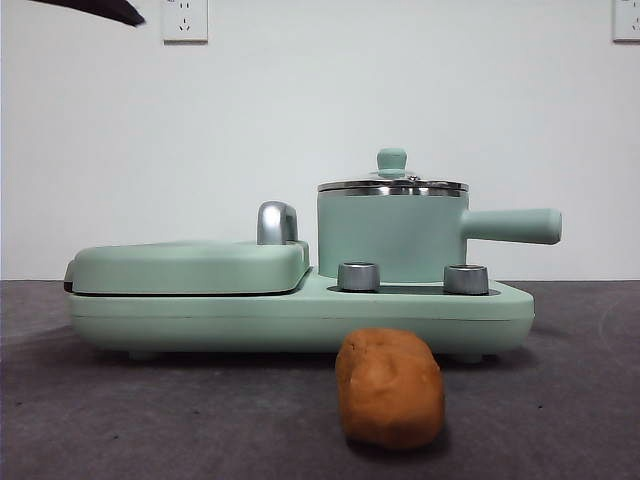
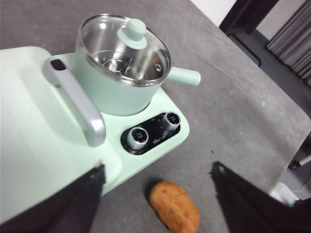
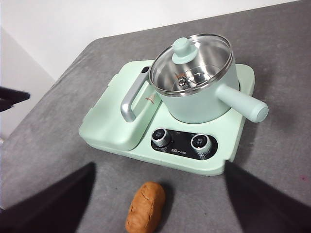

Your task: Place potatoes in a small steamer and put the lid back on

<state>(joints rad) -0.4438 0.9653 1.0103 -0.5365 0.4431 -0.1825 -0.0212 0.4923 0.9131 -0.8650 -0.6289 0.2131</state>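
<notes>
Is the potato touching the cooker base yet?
Apart. The right wrist view shows grey table between the potato and the cooker base.

A potato (image 1: 390,388) lies on the dark grey desk (image 1: 150,420) at the lower middle of the frame, close in front of a mint-green cooker base (image 1: 300,315). On the right half of the base stands the small steamer (image 1: 390,235), its straight handle reaching toward the right. The lid (image 1: 392,184) sits on its steel rim, green knob on top. Two silver dials (image 1: 358,276) stand at the pot's foot. On the left lies a flat green griddle cover (image 1: 190,266) with a chrome handle (image 1: 277,222). A black tip (image 1: 100,8) shows at the upper left corner.
</notes>
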